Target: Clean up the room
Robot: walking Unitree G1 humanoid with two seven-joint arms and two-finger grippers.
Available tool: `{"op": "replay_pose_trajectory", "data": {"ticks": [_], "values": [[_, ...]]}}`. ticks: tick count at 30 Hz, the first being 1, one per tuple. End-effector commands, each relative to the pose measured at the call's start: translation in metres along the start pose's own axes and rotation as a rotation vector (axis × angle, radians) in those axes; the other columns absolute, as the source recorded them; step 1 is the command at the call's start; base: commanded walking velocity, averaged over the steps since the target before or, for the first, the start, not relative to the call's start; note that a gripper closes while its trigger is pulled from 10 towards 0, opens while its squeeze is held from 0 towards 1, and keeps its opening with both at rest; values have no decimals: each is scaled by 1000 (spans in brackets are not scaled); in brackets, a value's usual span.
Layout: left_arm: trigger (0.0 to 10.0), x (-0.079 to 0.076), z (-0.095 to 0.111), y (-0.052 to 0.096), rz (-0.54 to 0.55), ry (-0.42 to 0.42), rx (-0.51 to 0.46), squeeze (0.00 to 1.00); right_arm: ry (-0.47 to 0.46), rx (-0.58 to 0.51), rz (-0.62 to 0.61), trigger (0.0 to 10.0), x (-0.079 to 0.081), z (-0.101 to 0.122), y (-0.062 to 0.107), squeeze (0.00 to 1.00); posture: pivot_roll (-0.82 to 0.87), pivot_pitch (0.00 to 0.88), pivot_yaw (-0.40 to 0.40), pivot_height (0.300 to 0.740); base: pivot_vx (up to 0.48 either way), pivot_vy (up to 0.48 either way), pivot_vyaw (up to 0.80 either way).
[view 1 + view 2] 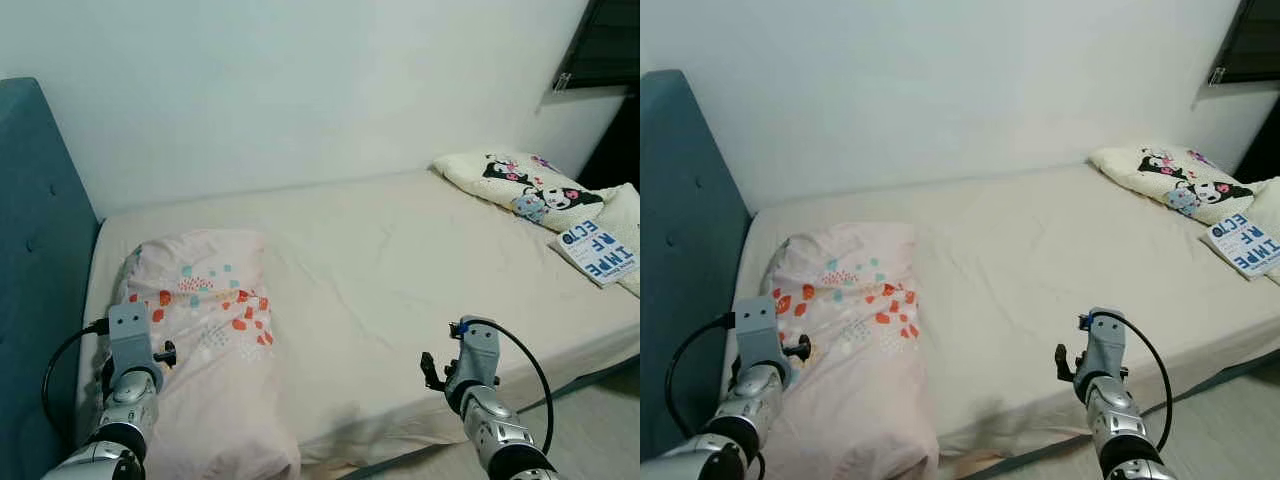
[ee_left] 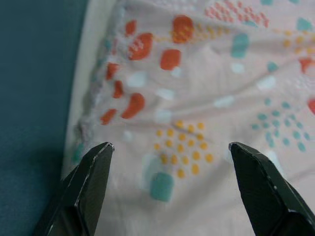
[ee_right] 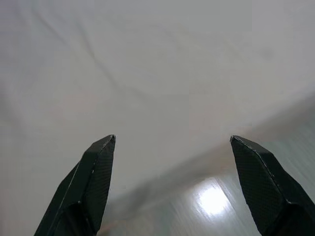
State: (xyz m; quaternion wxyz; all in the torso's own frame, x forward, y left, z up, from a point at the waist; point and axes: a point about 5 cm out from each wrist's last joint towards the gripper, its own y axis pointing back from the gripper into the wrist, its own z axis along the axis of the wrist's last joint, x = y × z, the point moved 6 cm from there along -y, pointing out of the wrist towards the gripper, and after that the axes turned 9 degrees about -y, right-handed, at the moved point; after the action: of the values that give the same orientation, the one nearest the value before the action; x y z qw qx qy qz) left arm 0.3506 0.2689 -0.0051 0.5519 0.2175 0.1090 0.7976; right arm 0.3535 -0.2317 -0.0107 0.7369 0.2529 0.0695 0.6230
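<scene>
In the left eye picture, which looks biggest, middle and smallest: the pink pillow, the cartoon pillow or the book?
1. Pink pillow, though it lies nearest the camera.
2. Cartoon pillow.
3. Book.

Mid-frame bed sheet (image 1: pixel 400 260) bare, free passage. Obstacles: patterned pillow (image 1: pixel 205 300) lower left, headboard (image 1: pixel 35 260) left edge, cartoon pillow (image 1: pixel 520 180) & book (image 1: pixel 598 250) upper right.

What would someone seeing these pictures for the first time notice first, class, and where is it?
First, the pink patterned pillow lying at the headboard end of the bed, right under the open left pincer. Next, the cartoon-print pillow and a blue-and-white book at the bed's far right end. The open right pincer hovers over the near edge of the cream sheet.
</scene>
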Motion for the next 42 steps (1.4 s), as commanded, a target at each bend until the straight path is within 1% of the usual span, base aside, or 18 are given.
{"op": "replay_pose_trajectory", "data": {"ticks": [1,5,10,12,15,18,23,24,25,26,27,30,32,33,34,35,37,42], "values": [[10000,-8,-10,3,-38,-23,25,0,4,-37,50,10000,11,9,-1,0,23,0,-25,734,0,0,0],[10000,-15,-15,6,-77,-45,23,0,38,-33,99,10000,22,7,-1,0,26,0,-29,740,0,0,0],[10000,-15,-22,7,-87,-73,35,0,73,-26,142,10000,31,3,0,0,30,0,-33,740,0,0,0],[10000,-13,-28,9,-89,-96,46,0,132,-17,196,10000,41,-2,2,0,31,0,-33,740,0,0,763],[10000,-12,-29,10,-91,-99,45,0,151,-9,227,10000,48,-6,3,0,33,0,-35,740,0,0,763],[10000,-13,-28,9,-105,-94,39,0,148,-9,234,10000,50,-7,3,0,34,0,-35,740,0,0,763],[10000,-18,-23,8,-136,-95,27,0,146,-17,211,10000,47,-5,2,0,33,0,-33,740,0,0,786],[10000,-23,-19,8,-159,-100,12,0,148,-24,191,10000,44,-3,2,0,33,0,-33,740,0,0,0],[10000,-32,-10,8,-203,-88,-18,0,126,-29,151,10000,37,0,0,0,33,0,-33,740,0,0,0],[10000,-32,-10,8,-203,-88,-18,0,126,-29,151,10000,37,0,0,0,33,0,-33,740,0,0,0],[10000,-47,6,8,-279,-56,-71,0,100,-28,107,10000,29,3,-1,0,30,0,-31,740,0,0,0],[10000,-51,10,9,-300,-44,-86,0,97,-26,100,10000,28,3,-2,0,30,0,-31,740,0,0,0],[10000,-63,25,10,-359,-19,-133,0,89,-29,82,10000,25,6,-2,0,30,0,-31,730,0,0,0],[10000,-63,25,10,-359,-19,-133,0,89,-29,82,10000,25,6,-2,0,30,0,-31,730,0,0,0],[10000,-71,34,12,-395,-6,-160,0,83,-32,79,10000,25,7,-3,0,27,0,-30,725,0,0,0],[10000,-71,34,12,-395,-6,-160,0,83,-32,79,10000,25,7,-3,0,27,0,-30,725,0,0,0],[10000,-84,48,15,-448,8,-203,0,81,-38,81,10000,27,8,-3,0,25,0,-29,715,0,0,0],[10000,-89,58,15,-443,-26,-230,0,77,-44,90,10000,29,9,-2,0,20,0,-25,705,0,0,0]]}}
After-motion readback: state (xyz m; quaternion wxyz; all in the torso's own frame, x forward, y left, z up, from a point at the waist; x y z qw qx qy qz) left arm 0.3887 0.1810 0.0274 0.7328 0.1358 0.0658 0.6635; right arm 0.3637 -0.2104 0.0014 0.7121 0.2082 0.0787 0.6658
